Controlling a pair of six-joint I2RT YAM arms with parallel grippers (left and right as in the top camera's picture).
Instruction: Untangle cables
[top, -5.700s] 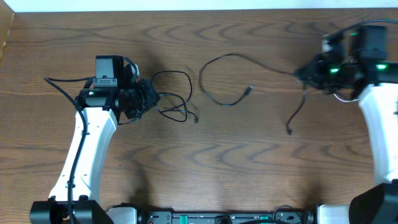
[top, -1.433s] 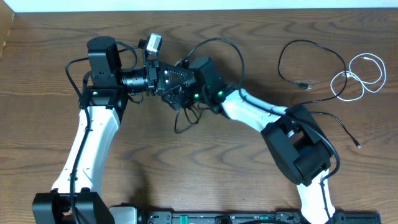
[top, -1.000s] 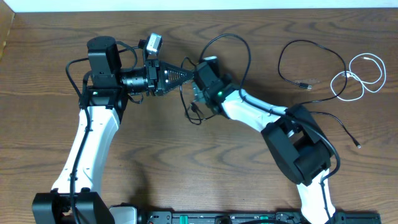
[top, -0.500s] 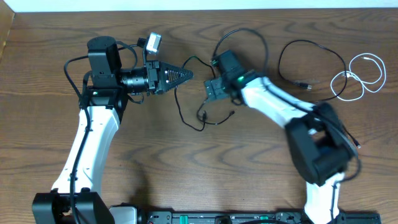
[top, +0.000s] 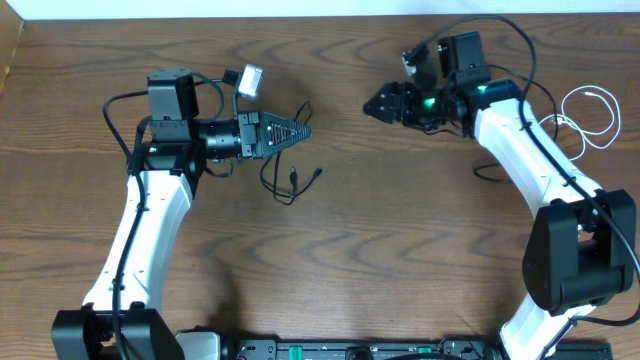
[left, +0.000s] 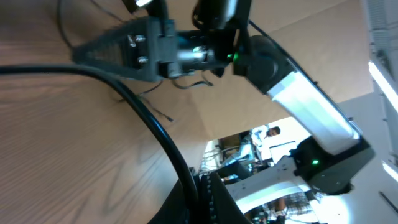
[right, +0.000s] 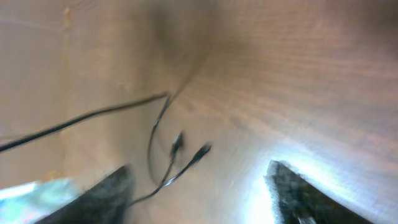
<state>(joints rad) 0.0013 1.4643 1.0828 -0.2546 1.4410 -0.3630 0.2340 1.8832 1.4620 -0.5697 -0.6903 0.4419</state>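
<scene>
A: From above, your left end effector is shut tight over the left part of the desk. It holds a black cable. The cable drops to the desk just below the tips and makes a small loop there.

B: Yes. And your right end effector is at the far side, well apart from that cable. It points toward your left one. The white cable lies near the right edge, beside your right arm.

A: In your left wrist view you see the right end effector across the desk, with a green light behind it. A fat black line goes right past the camera. I cannot tell if that is the cable.

B: In your right wrist view the two fingers stand wide apart with nothing between them. It is blurry, but the black cable lies on the desk ahead. Its two plugs sit just beside each other.
</scene>
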